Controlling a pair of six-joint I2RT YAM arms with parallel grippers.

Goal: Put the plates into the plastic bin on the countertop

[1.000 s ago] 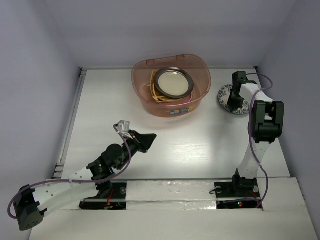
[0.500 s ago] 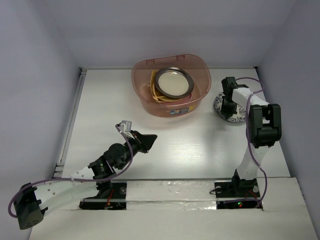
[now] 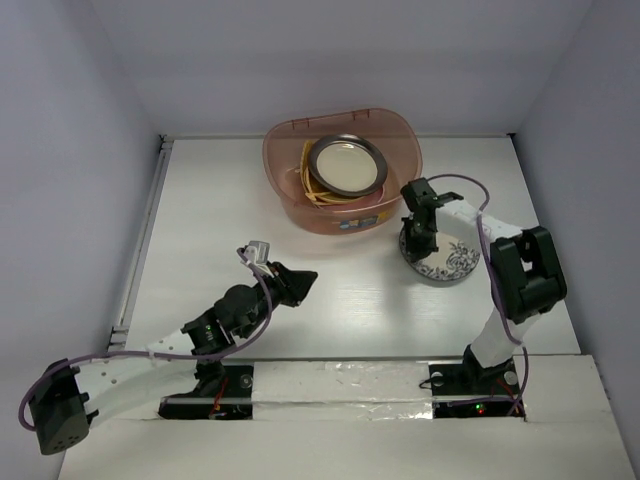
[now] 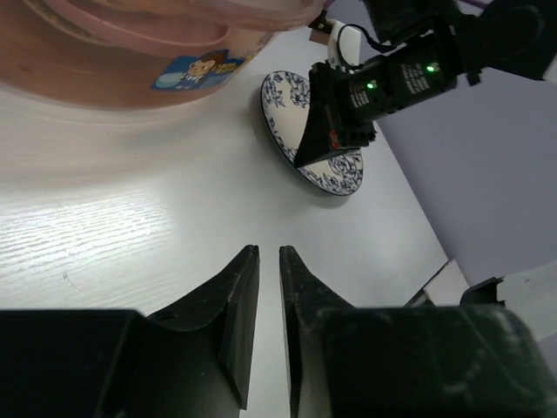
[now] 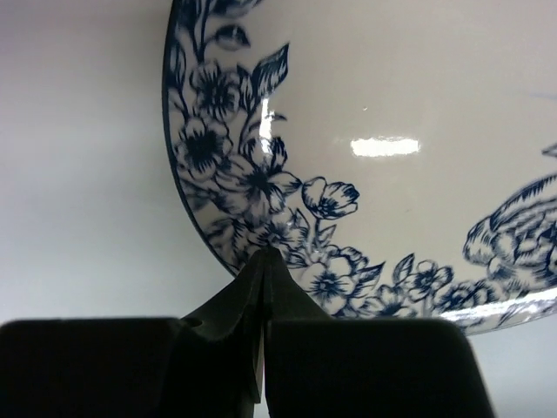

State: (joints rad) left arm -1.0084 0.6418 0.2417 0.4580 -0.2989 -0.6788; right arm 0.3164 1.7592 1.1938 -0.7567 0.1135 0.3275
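Top external view: the plastic bin (image 3: 278, 180) stands at the far centre of the countertop (image 3: 210, 220); the metal-rimmed plate (image 3: 346, 165) with its cream centre lies inside the bin, uppermost; the edge of a yellow-orange plate (image 3: 309, 183) shows beneath it on the left side. The blue-and-white floral plate (image 3: 448, 262) sits outside the bin, just beside its near right corner and apart from its wall; the right gripper (image 3: 413, 240) is at the plate's left edge. Whether the plate rests on the countertop or is clear of it cannot be told from this view. The left gripper (image 3: 300, 283) hovers over bare countertop, well apart from the bin and from the floral plate.

Left wrist view: the left gripper (image 4: 268, 252) has its two fingers almost together, with only a narrow slit between them; nothing lies in that slit. Ahead stands the bin wall (image 4: 104, 78), which carries a small cartoon label (image 4: 193, 70); to its right is the floral plate (image 4: 283, 109), tilted, with the right gripper (image 4: 309, 150) laid across it.

Right wrist view: the right gripper (image 5: 264, 255) has its fingers pressed together to a thin seam; the tips pinch the rim of the floral plate (image 5: 365, 113) at its patterned border; the plate's white centre and blue flowers fill the upper right of the view.
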